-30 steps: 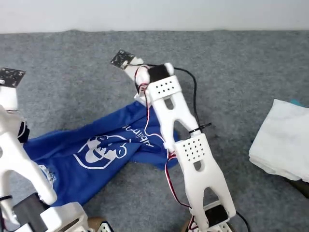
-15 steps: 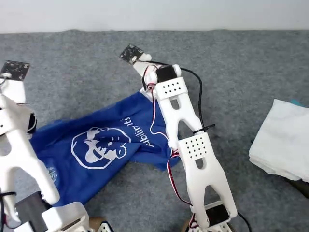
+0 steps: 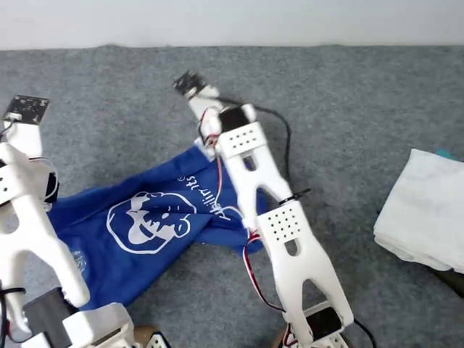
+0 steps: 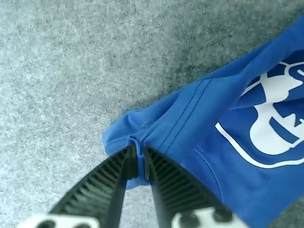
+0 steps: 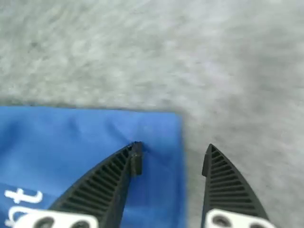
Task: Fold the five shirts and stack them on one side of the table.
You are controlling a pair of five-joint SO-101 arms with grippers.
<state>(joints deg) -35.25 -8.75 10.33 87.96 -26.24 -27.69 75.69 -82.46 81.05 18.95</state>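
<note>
We saw the blue shirt lying on the grey table. Our left gripper bent low and pinched its edge tight. Our right arm stretched far out, with the right gripper open over the shirt's corner. A white folded pile sat well apart on the right.

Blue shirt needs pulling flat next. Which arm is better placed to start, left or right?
Left. The left end effector is shut on a pinch of the blue shirt at its edge. The right end effector is open over another corner, gripping nothing.
</note>
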